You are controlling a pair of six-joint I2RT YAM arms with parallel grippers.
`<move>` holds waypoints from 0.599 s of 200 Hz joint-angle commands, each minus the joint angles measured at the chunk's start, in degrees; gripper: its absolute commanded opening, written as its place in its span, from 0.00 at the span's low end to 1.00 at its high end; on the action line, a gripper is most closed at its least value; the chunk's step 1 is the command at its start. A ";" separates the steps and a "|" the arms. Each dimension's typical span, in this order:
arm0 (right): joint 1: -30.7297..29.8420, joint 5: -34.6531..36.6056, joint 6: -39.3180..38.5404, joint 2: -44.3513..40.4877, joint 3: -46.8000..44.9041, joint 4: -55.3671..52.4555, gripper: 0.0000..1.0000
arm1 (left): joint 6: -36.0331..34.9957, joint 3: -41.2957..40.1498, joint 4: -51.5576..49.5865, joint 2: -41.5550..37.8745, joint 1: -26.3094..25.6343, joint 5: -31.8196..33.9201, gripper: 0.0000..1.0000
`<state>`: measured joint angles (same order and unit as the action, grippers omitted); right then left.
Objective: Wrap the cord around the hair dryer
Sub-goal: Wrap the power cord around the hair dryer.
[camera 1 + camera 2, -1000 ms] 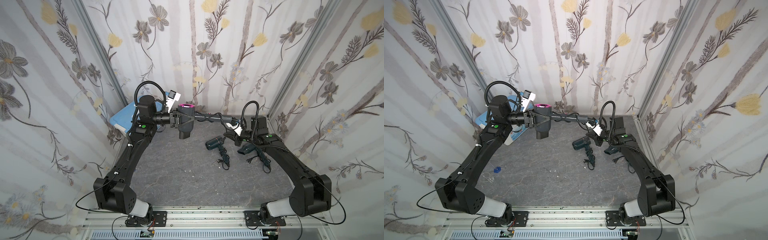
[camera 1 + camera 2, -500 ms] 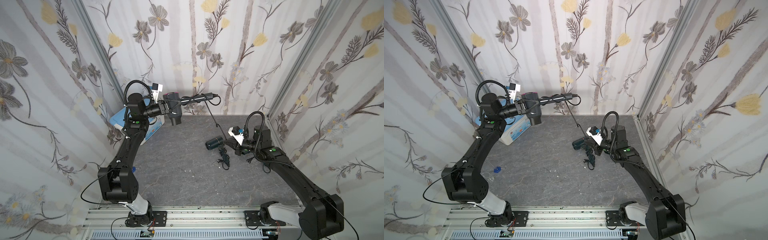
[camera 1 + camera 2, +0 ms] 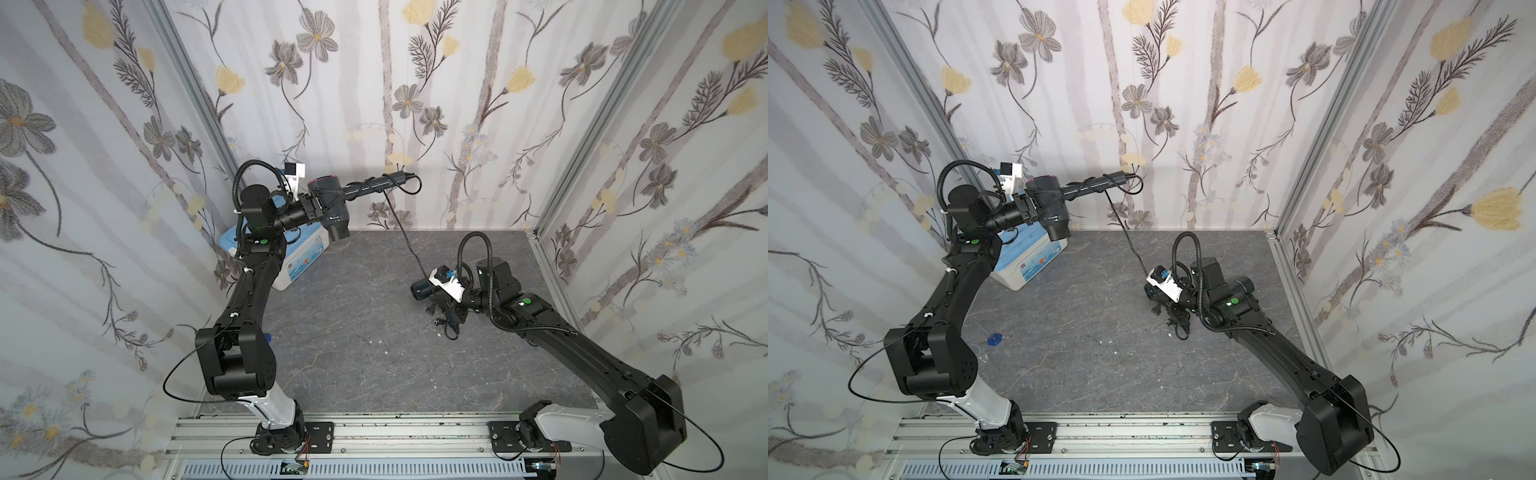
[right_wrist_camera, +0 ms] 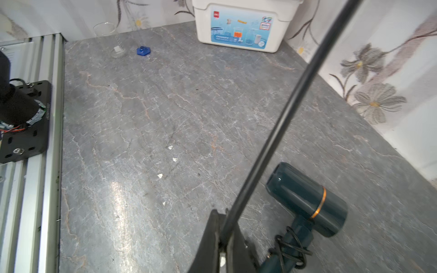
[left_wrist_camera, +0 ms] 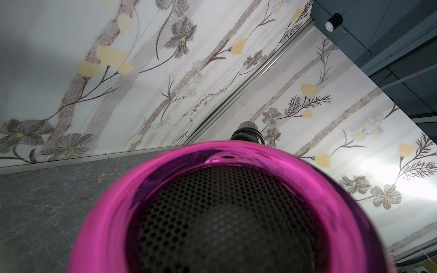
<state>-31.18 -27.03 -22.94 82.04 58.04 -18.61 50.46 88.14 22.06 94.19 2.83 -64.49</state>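
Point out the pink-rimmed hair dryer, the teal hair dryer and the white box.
pink-rimmed hair dryer [image 3: 337,220]: in a top view, its barrel.
teal hair dryer [image 4: 305,198]: right wrist view, its barrel.
white box [image 4: 241,26]: right wrist view, its front wall.

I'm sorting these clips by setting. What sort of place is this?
Probably a robot test booth dressed to look homelike: floral wallpaper panels joined by metal corner strips enclose a stone-look tabletop, and the left arm and right arm are bolted to an aluminium rail.

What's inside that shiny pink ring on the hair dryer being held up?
A black mesh grille dotted with small holes fills the pink ring. Whatever lies behind the grille is hidden.
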 commanded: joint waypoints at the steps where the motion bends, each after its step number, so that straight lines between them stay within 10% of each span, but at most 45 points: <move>1: -5.83 5.22 -1.14 2.73 3.33 -13.87 0.00 | -10.59 4.01 -6.73 -0.15 -1.83 11.36 0.00; 35: -15.81 13.21 0.15 1.50 12.90 -22.46 0.00 | -33.17 11.75 -34.27 1.88 -6.79 18.52 0.00; 120: -21.68 38.41 -8.74 -1.53 42.46 -33.18 0.00 | -55.39 11.52 -58.78 7.40 -23.04 25.56 0.00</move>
<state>-53.93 3.36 -25.87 79.64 95.88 -50.68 5.72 99.22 -30.17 101.67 -15.81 -44.05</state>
